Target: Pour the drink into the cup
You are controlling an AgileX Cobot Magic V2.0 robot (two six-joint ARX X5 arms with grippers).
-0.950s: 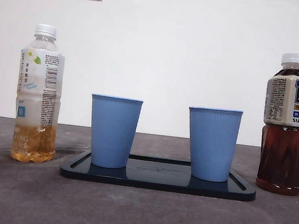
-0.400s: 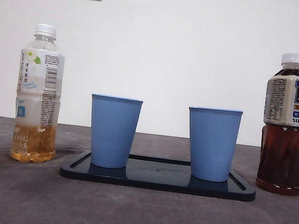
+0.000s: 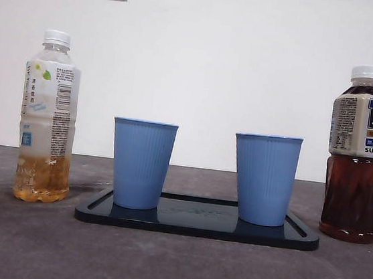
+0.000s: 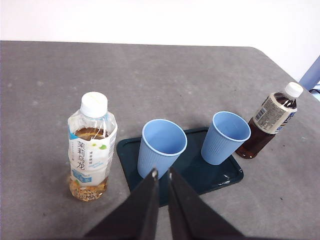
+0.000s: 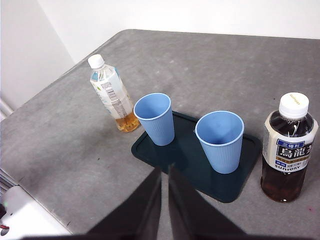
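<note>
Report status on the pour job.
Left gripper and right gripper high, nearly shut, empty. Both bottles capped, upright beside the tray. Two cups upright, empty. Nothing blocking.

Not much robot on show tbh: the left gripper (image 4: 162, 174) is two plain matte black jaws, flat-sided, each narrowing to a small pale-looking tip (could be glare). The right gripper (image 5: 165, 171) looks the same, black and smooth, tapering to thin points above the tray (image 5: 235, 192)
</note>
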